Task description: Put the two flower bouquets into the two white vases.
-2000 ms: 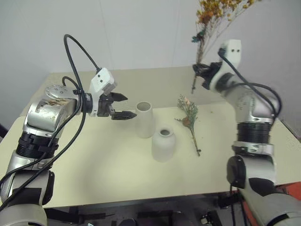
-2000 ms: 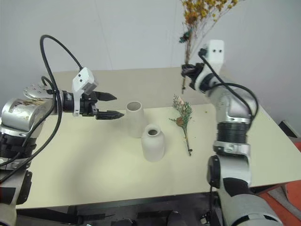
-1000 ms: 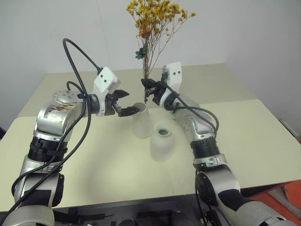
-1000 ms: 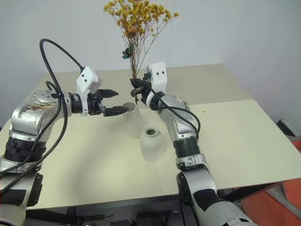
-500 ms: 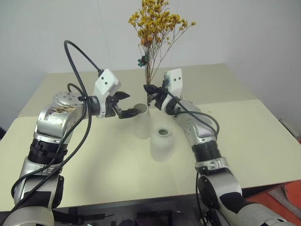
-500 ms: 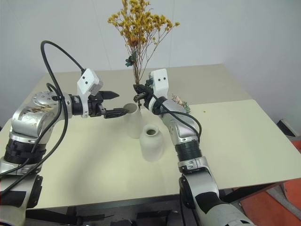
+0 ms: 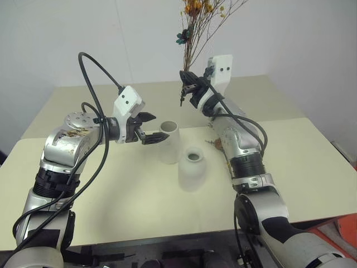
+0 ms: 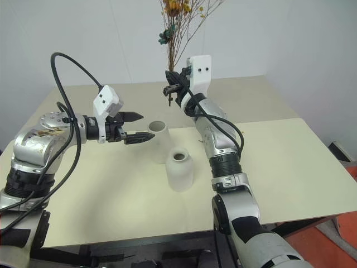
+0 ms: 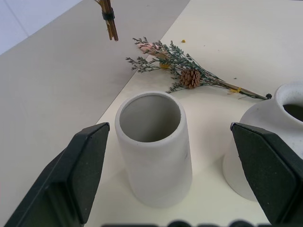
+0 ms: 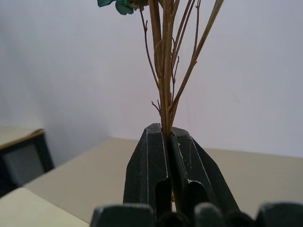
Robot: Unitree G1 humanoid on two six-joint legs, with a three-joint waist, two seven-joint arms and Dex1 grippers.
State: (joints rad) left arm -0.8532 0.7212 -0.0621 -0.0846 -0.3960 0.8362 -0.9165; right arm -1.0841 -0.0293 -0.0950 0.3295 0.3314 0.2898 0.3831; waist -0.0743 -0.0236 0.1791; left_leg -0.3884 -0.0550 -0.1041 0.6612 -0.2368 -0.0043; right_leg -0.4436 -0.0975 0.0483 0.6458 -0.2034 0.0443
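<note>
Overhead, right gripper (image 7: 187, 88) clamping yellow bouquet (image 7: 195, 33), left gripper (image 7: 152, 128) wide beside tall vase (image 7: 169, 141), small bouquet (image 9: 187, 77) to the right.

Head stereo overhead; close wrist views

The desk (image 7: 312, 162) has a pale cream top, and a seam runs across it from left to right, so it looks like two tops pushed together. Three things stand or lie on the near part. The tall vase (image 7: 169, 142) stands upright just in front of the seam, about halfway between the left and right edges. The round vase (image 7: 193, 168) stands upright just beside it, closer to the front edge and a little to the right. The small bouquet (image 9: 189, 75) lies flat on the desk to the right of the two vases, near the seam, touching neither vase.
</note>
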